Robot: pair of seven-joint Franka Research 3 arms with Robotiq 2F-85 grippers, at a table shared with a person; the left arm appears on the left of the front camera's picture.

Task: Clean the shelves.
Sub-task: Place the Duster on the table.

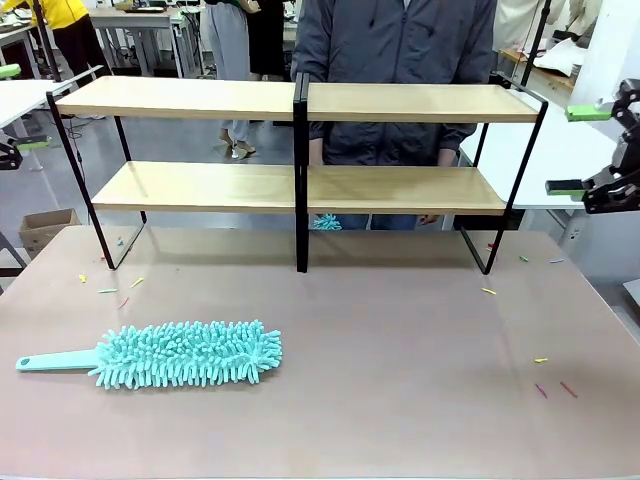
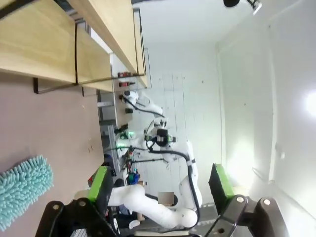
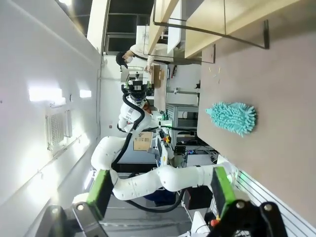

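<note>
Shelves (image 1: 300, 145) stand across the far half of the table (image 1: 400, 360): two long light wooden boards, one above the other, on a thin black frame with a black upright in the middle. Both boards lie bare, upper and lower alike. Behind the rack a person (image 1: 395, 45) in a dark jacket stands at the far edge, and a bit of turquoise fluff (image 1: 326, 221) shows just under the lower board beside the central upright.

Nearer, on the left part of the table, a turquoise fluffy duster (image 1: 180, 354) lies flat, its pale handle pointing to the left edge, well apart from the rack. Small coloured scraps (image 1: 489, 291) are scattered over the table, some near the rack's left foot, some on the right side.

In the left wrist view the left hand (image 2: 160, 185) is held off the table, its green-padded fingers (image 2: 100, 183) spread wide with nothing between them; the duster (image 2: 22, 190) and the shelves (image 2: 54, 44) appear beyond it. In the right wrist view the right hand (image 3: 160, 190) is likewise open and holds nothing, with the duster (image 3: 232, 117) and the table (image 3: 276, 138) to one side. In the front view the right hand (image 1: 600, 150) hangs at the right edge beside the rack, above a neighbouring white table (image 1: 560, 160).
</note>
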